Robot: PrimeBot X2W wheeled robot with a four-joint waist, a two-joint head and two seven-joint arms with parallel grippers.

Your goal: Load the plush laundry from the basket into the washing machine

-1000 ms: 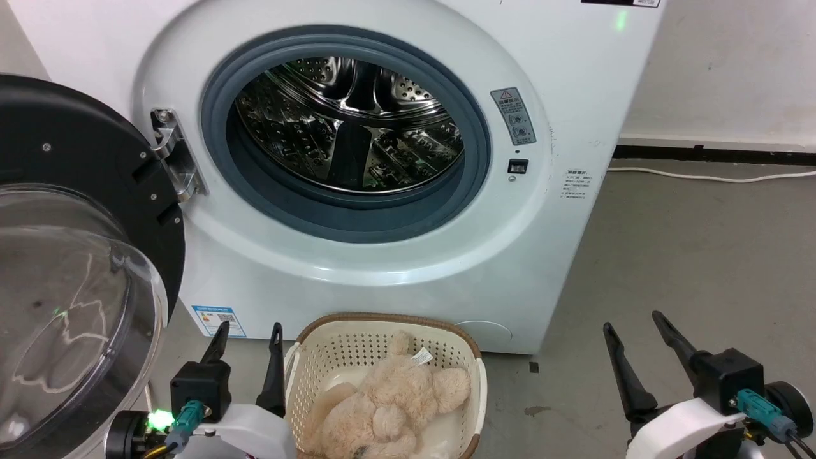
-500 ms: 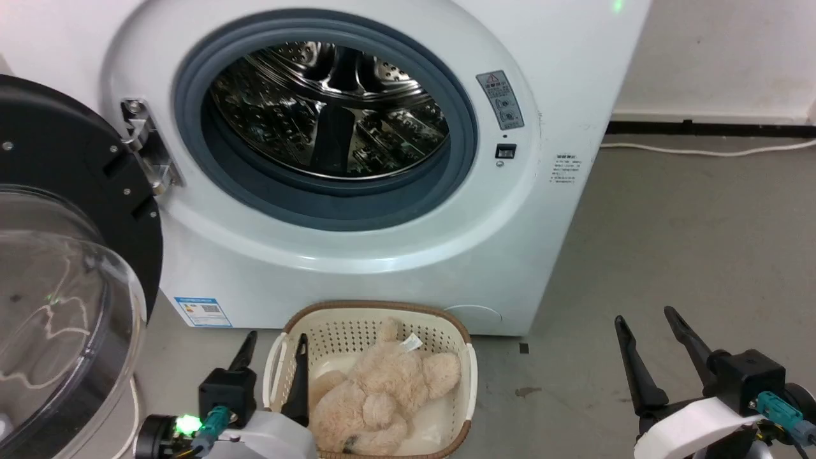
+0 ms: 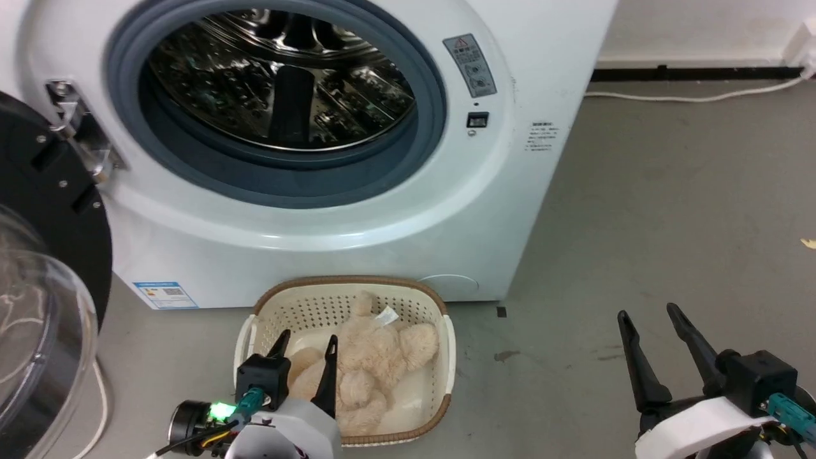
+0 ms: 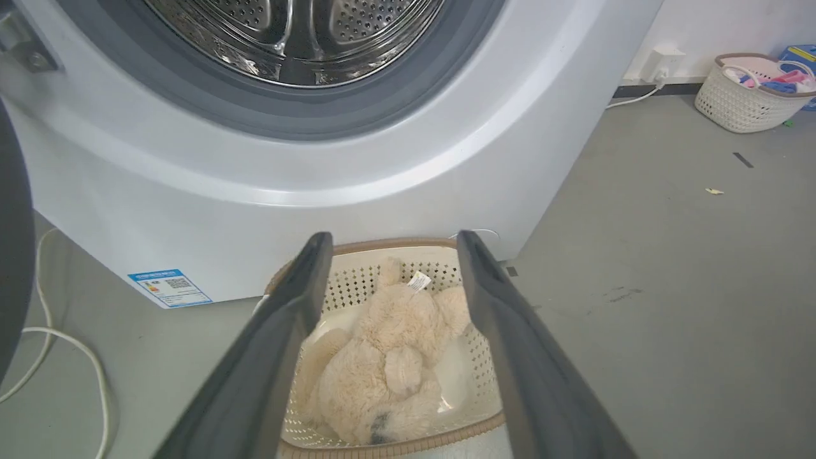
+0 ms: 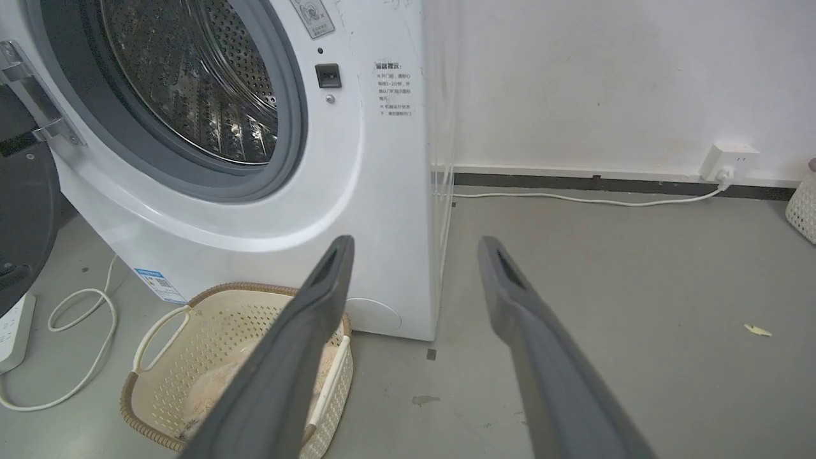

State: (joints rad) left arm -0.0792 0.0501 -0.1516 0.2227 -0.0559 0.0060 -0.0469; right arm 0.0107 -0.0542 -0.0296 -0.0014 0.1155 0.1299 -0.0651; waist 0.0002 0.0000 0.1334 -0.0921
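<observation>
- The left gripper (image 3: 307, 341), fingers spread and empty, has been brought from beside the basket (image 3: 347, 280) to above the plush laundry (image 3: 376, 354) lying in it; a grasp appears to be prepared.
- The washing machine (image 3: 395, 223) is seen higher in the head view, as the camera was lowered; the right gripper (image 3: 647, 313) is kept wide apart.

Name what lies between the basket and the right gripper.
In the head view, bare grey floor with one small dark stain separates the basket from the right gripper.
</observation>
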